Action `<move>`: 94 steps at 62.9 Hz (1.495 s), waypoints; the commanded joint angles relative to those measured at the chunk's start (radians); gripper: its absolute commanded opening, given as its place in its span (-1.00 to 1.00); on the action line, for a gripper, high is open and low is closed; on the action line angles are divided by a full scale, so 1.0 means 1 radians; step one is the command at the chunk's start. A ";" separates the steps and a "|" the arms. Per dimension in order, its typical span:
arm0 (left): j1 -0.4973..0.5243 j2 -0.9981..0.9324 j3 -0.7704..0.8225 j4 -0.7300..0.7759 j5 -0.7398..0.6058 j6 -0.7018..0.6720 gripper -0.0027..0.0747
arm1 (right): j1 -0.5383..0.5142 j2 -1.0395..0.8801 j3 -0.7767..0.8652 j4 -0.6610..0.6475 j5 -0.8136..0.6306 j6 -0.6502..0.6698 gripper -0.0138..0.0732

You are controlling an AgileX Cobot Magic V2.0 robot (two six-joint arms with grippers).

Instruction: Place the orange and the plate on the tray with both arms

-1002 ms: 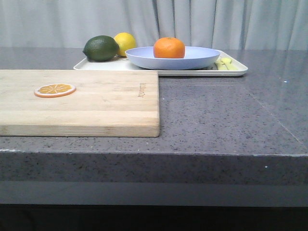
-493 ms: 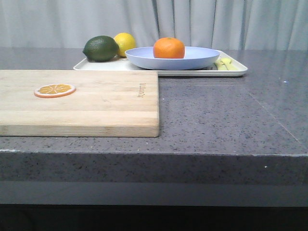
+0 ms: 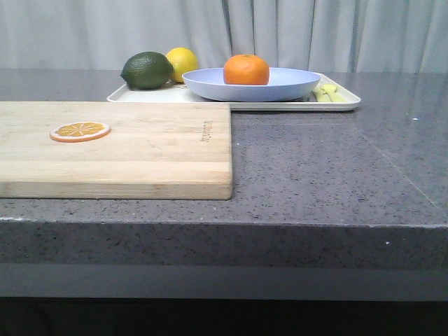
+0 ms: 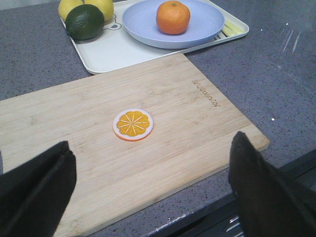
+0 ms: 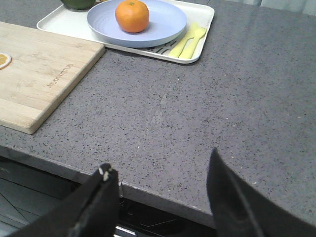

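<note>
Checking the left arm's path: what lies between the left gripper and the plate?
In the left wrist view, the wooden cutting board with an orange slice, then bare tray floor before the plate.

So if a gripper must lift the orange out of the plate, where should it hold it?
Probably from above, fingers closing on opposite sides at the widest part of the orange. It sits free in the middle of the shallow plate, whose rim would likely block a low sideways approach.
</note>
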 commanded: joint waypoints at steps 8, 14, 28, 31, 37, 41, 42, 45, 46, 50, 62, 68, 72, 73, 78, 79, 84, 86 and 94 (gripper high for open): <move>0.000 0.006 -0.025 -0.007 -0.078 -0.009 -0.08 | -0.001 0.013 -0.021 0.003 -0.079 -0.008 -0.47; 0.000 0.006 -0.025 -0.007 -0.078 -0.009 -0.48 | -0.001 0.013 -0.021 0.003 -0.079 -0.008 -0.70; 0.000 0.006 -0.025 -0.007 -0.078 -0.009 -0.98 | -0.001 0.013 -0.021 0.003 -0.080 -0.008 -0.83; 0.000 0.006 -0.025 -0.007 -0.078 -0.009 -0.98 | -0.001 0.013 -0.021 0.003 -0.080 -0.008 -0.83; 0.000 0.006 -0.025 -0.007 -0.078 -0.009 -0.98 | -0.001 0.013 -0.021 0.003 -0.080 -0.008 -0.83; 0.000 0.006 -0.025 -0.007 -0.078 -0.009 -0.98 | -0.001 0.013 -0.021 0.003 -0.080 -0.008 -0.83; 0.000 0.006 -0.025 -0.007 -0.078 -0.009 -0.98 | -0.001 0.013 -0.021 0.003 -0.080 -0.008 -0.83; 0.000 0.006 -0.025 -0.007 -0.078 -0.009 -0.98 | -0.001 0.013 -0.021 0.003 -0.080 -0.008 -0.83; 0.000 0.006 -0.025 -0.007 -0.078 -0.009 -0.98 | -0.001 0.013 -0.021 0.003 -0.080 -0.008 -0.83; 0.000 0.006 -0.025 -0.007 -0.078 -0.009 -0.98 | -0.001 0.013 -0.021 0.003 -0.080 -0.008 -0.83; 0.000 0.006 -0.025 -0.007 -0.078 -0.009 -0.98 | -0.001 0.013 -0.021 0.003 -0.080 -0.008 -0.83; 0.006 -0.021 -0.012 -0.007 -0.087 -0.009 -0.98 | -0.001 0.013 -0.021 0.003 -0.080 -0.008 -0.83; 0.038 -0.058 0.002 -0.007 -0.087 -0.009 -0.98 | -0.001 0.013 -0.021 0.003 -0.079 -0.008 -0.83; 0.049 -0.074 0.006 -0.007 -0.087 -0.009 -0.98 | -0.001 0.013 -0.021 0.003 -0.079 -0.008 -0.83; 0.129 -0.143 0.042 0.000 -0.102 -0.009 -0.98 | -0.001 0.013 -0.021 0.003 -0.079 -0.008 -0.83; 0.144 -0.157 0.051 0.000 -0.107 -0.009 -0.98 | -0.001 0.013 -0.021 0.003 -0.079 -0.008 -0.83; 0.236 -0.263 0.121 0.000 -0.133 -0.009 -0.98 | -0.002 0.013 -0.021 0.003 -0.079 -0.008 -0.83; 0.266 -0.293 0.157 0.000 -0.146 -0.009 -0.98 | -0.002 0.013 -0.021 0.003 -0.079 -0.008 -0.83; 0.352 -0.438 0.334 0.000 -0.283 -0.009 -0.98 | -0.002 0.013 -0.021 0.003 -0.079 -0.008 -0.83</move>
